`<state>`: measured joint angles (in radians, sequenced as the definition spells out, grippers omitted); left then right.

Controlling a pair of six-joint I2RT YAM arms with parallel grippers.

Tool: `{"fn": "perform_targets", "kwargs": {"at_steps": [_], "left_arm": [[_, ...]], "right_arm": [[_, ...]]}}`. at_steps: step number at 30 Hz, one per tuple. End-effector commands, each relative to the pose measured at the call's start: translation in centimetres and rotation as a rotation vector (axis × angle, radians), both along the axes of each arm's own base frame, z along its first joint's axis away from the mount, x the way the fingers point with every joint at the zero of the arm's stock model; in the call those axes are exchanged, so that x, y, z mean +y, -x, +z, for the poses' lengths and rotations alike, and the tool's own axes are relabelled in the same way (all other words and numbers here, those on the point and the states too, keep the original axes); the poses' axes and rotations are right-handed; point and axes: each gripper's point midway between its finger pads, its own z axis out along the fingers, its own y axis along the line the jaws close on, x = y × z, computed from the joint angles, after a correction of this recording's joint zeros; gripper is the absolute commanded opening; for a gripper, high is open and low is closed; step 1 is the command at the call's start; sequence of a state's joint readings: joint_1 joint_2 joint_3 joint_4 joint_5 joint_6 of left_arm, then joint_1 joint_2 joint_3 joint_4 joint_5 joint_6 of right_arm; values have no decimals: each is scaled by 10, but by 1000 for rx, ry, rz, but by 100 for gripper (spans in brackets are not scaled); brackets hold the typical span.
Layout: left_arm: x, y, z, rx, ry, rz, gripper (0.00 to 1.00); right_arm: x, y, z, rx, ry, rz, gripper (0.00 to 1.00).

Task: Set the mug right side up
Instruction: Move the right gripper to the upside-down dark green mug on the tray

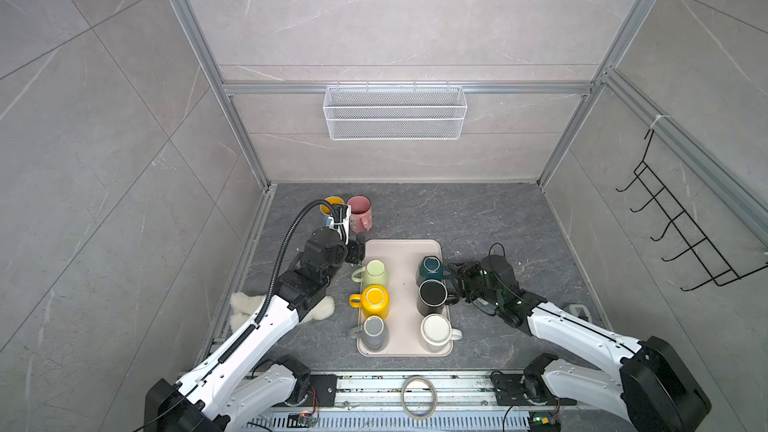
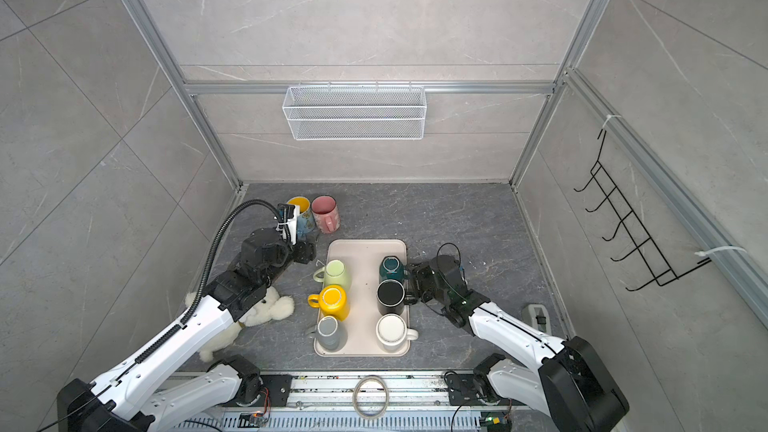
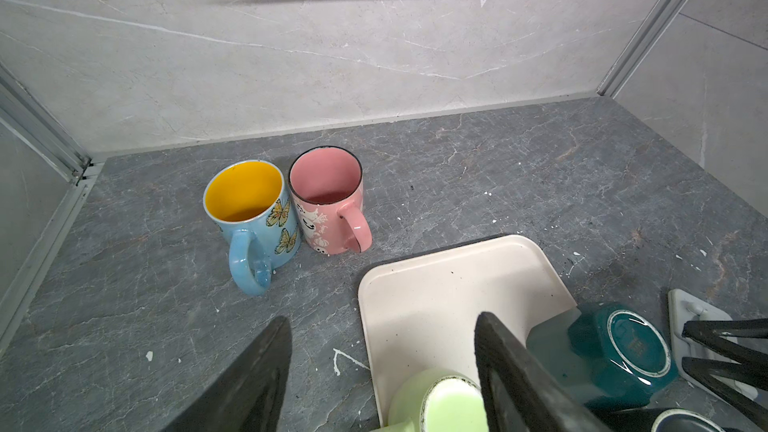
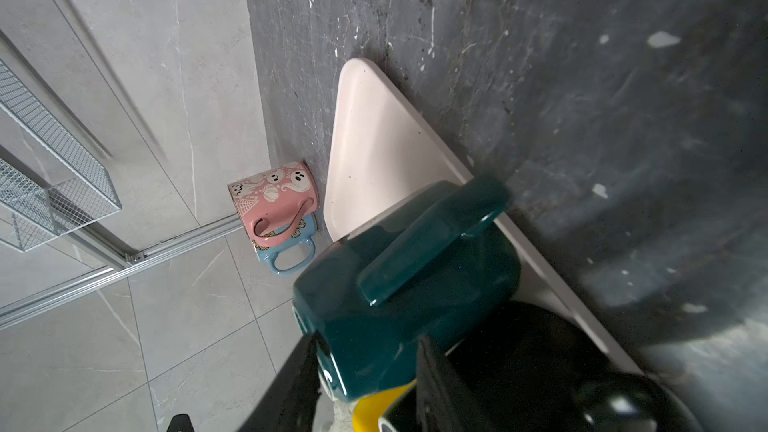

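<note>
A dark teal mug (image 1: 431, 270) stands base up at the far right of the cream tray (image 1: 403, 249). Its ringed base (image 3: 640, 347) faces upward in the left wrist view. My right gripper (image 1: 451, 274) reaches it from the right. In the right wrist view the gripper (image 4: 365, 351) is shut on the mug (image 4: 399, 305) near the base, a finger on either side, with the mug's handle (image 4: 432, 243) toward the camera. My left gripper (image 3: 384, 317) hangs open and empty over the tray's far left corner, above the light green mug (image 3: 415, 401).
Light green (image 1: 374, 274), yellow (image 1: 374, 301), grey (image 1: 372, 332), black (image 1: 432, 297) and white (image 1: 436, 330) mugs fill the tray. A blue butterfly mug (image 3: 249, 209) and a pink mug (image 3: 328, 197) stand upright at the back left. A plush toy (image 1: 245, 309) lies under the left arm.
</note>
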<state>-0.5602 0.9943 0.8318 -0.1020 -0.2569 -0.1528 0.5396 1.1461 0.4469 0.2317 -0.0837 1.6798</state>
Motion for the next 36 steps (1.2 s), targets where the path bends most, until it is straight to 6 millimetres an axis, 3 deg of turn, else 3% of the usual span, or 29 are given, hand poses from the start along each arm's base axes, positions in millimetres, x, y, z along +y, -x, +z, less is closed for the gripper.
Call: {"fn": "perform_targets", "kwargs": {"at_steps": [1, 19, 36], "left_arm": [[3, -1, 25, -63, 43, 18, 72], [6, -3, 16, -53, 17, 33, 72], [13, -1, 15, -65, -13, 52, 72]], "right_arm": [[3, -6, 2, -10, -63, -23, 44], [-2, -16, -26, 47, -46, -62, 44], [5, -46, -30, 31, -108, -41, 39]]}}
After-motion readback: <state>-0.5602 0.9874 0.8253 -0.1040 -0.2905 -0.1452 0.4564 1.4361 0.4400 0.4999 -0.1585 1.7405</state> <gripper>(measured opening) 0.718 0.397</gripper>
